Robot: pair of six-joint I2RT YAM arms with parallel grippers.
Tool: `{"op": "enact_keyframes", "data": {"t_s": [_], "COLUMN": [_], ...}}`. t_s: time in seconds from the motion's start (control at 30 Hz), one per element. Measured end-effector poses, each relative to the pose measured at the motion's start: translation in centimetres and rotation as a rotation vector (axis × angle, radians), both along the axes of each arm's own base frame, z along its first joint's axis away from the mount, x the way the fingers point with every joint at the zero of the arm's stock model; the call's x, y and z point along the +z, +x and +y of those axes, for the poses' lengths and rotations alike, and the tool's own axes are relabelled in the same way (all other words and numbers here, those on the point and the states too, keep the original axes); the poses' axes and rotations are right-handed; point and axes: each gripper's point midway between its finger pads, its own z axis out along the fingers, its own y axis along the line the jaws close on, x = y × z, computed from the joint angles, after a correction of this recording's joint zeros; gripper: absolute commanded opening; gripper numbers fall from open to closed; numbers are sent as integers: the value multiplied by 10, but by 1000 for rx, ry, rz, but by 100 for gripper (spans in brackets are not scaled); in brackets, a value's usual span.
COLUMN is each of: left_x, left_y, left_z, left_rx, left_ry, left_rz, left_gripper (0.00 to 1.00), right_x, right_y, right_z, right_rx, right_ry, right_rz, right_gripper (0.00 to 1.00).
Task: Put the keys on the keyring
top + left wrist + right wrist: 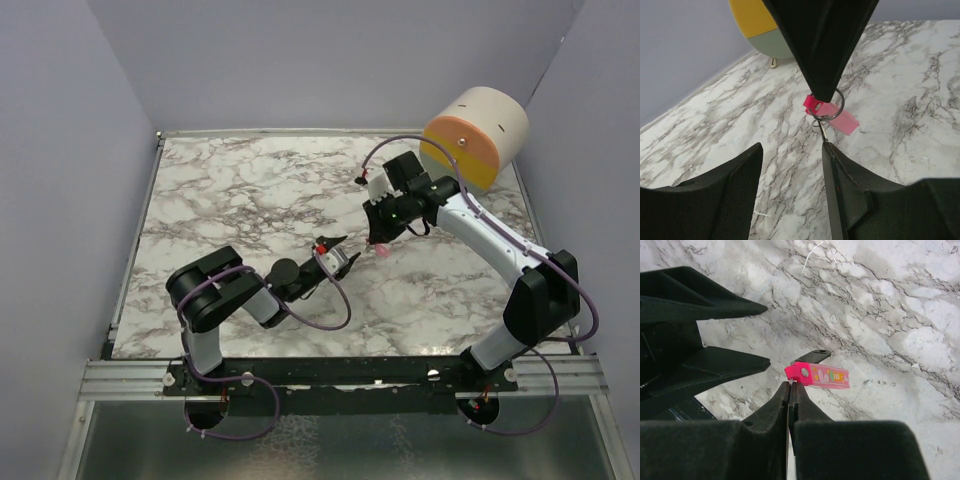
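My right gripper (792,385) (378,238) hangs over mid-table, shut on the metal ring (830,107) of the keyring, whose pink strip (822,375) (840,117) sticks out sideways. The small dark key (812,356) shows just behind the strip. In the left wrist view its thin shaft (821,131) runs from the ring's lower edge down to the tip of my left gripper's right finger (832,155). I cannot tell whether the key is threaded on the ring. My left gripper (792,145) (338,250) faces the keyring from close by, jaws well apart, with nothing clamped between them.
A beige and yellow cylinder (475,135) (760,25) lies at the back right corner of the marble table (250,190). Lilac walls close in the back and both sides. A small white sliver (760,214) lies on the marble under my left gripper.
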Motion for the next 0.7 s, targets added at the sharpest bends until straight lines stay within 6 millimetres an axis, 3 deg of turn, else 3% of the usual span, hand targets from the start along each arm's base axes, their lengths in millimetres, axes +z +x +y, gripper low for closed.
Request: {"op": "enact_keyframes", "data": {"t_s": [0.2, 0.4, 0.7], "left_x": [-8, -17, -10], "left_y": [-8, -10, 2], "left_z": [-13, -21, -30], "left_rx": [-77, -120, -128], "left_ry": [4, 14, -7], "left_rz": [22, 37, 20], "left_gripper": [63, 63, 59], "right_x": [3, 7, 7], "right_y": [2, 3, 2], "right_z": [6, 11, 13], "right_rx": [10, 22, 29], "right_ry": [26, 51, 61], "right_rz": [-2, -6, -2], "right_gripper": [1, 1, 1]}}
